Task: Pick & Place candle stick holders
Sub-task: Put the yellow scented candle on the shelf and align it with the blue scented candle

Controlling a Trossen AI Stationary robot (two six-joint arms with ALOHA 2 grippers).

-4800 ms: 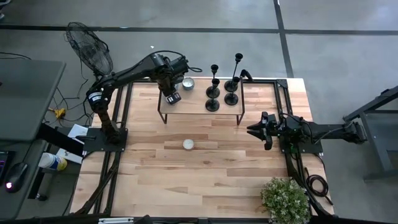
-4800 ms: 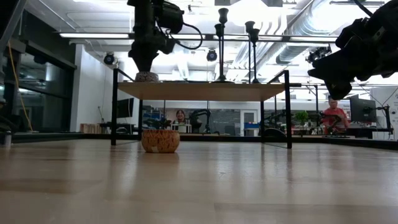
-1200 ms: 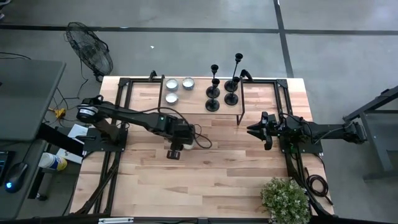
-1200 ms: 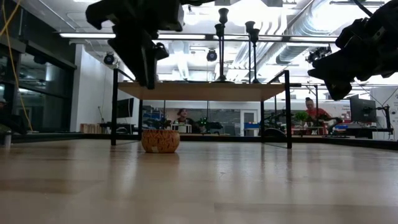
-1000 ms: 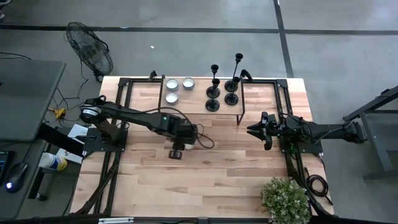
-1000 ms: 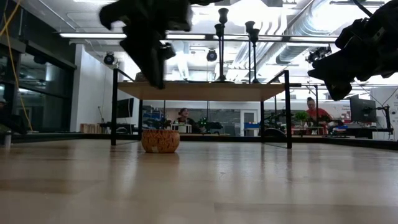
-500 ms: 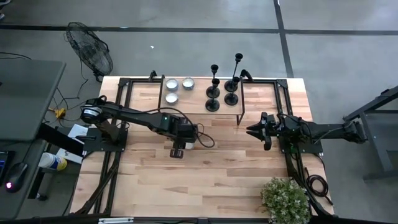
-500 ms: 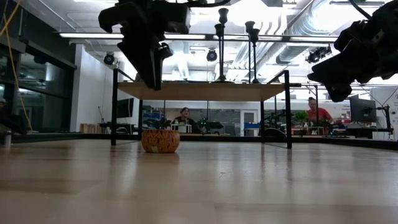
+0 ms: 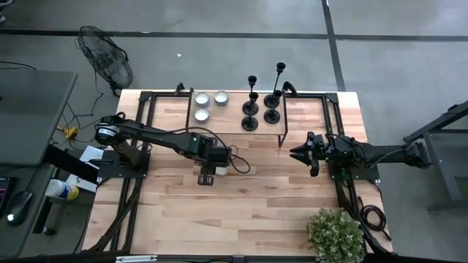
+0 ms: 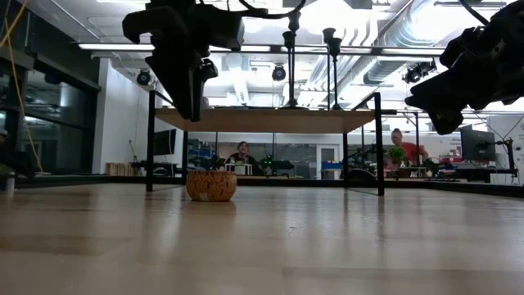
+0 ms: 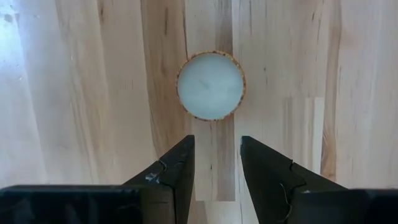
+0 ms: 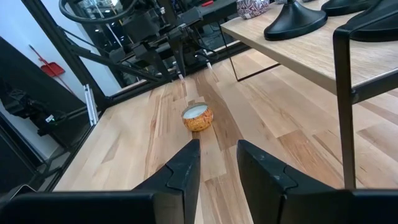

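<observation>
Several black candle stick holders [image 9: 261,107] stand on their round bases on the raised wooden shelf [image 9: 238,117] at the table's far side. They also show in the low view [image 10: 291,57], and their bases show in the right wrist view [image 12: 295,18]. My left gripper [image 11: 216,163] hangs open above the table's middle, pointing down. Just ahead of its fingertips, a small patterned candle cup [image 11: 211,86] stands on the table. In the low view, my left gripper [image 10: 190,106] is well above the cup [image 10: 211,185]. My right gripper [image 9: 296,153] waits open at the table's right.
Three small candle cups [image 9: 208,102] sit on the shelf's left part. The shelf's black metal legs [image 10: 151,139] reach down to the table. A potted plant [image 9: 335,234] stands at the near right corner. Bare wood lies along the table's near side.
My left gripper has turned and come down from over the shelf toward the candle cup, moving toward the table's near side. Its fingers have opened wider.
</observation>
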